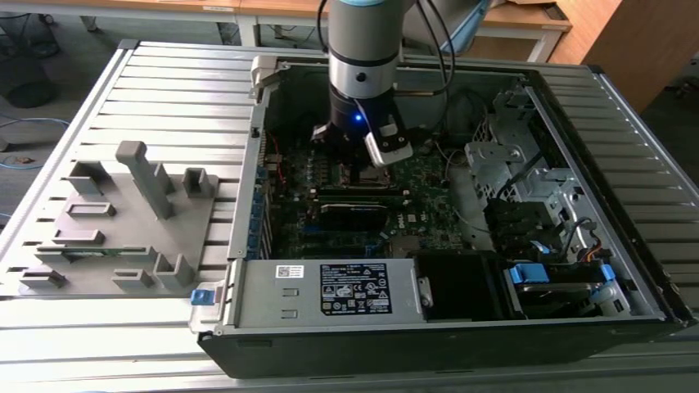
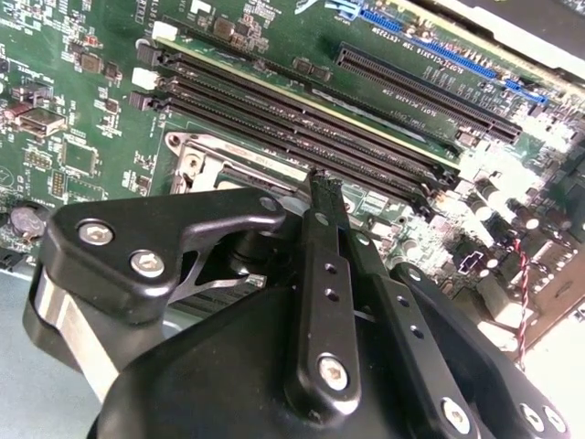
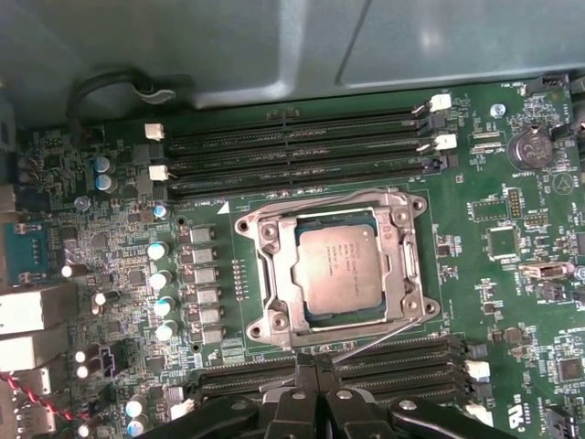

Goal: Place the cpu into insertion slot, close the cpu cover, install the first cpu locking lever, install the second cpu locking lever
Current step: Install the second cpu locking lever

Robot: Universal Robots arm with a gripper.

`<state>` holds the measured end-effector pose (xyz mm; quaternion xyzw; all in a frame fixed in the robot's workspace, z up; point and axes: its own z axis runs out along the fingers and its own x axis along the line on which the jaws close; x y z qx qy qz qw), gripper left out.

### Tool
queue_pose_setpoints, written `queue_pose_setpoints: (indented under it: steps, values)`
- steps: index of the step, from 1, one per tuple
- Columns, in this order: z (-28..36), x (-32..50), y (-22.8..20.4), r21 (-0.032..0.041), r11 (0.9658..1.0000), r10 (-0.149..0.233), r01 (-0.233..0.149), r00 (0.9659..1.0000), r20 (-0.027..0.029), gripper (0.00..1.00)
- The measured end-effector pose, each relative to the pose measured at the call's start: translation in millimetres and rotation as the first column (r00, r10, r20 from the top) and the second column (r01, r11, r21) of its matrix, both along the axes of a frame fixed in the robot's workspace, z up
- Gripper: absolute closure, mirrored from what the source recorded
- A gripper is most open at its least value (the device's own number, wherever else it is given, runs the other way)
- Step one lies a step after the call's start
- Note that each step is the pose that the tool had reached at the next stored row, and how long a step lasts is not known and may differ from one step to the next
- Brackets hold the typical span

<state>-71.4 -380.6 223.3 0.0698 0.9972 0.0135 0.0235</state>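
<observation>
Dim, even light; glare on case wall (image 3: 302,46); near hand (image 2: 322,197) blurred.

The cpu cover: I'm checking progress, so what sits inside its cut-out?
The cpu lies inside the cpu cover, its grey face showing through the frame's cut-out. The insertion slot beneath is covered by it.

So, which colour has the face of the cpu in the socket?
Dull grey-brown metal; the cpu shows best in the first wrist view.

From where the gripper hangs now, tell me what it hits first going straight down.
Probably the lower edge of the cpu cover or the memory slots beside it; the gripper hovers over that boundary, depth unclear.
</observation>
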Motion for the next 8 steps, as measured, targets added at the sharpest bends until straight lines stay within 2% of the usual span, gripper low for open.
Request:
queue_pose_setpoints:
  steps: [8]
  values:
    - [-4.3,-4.1,0.0,0.0,1.0,0.0,0.0,1.0,0.0,0.89]
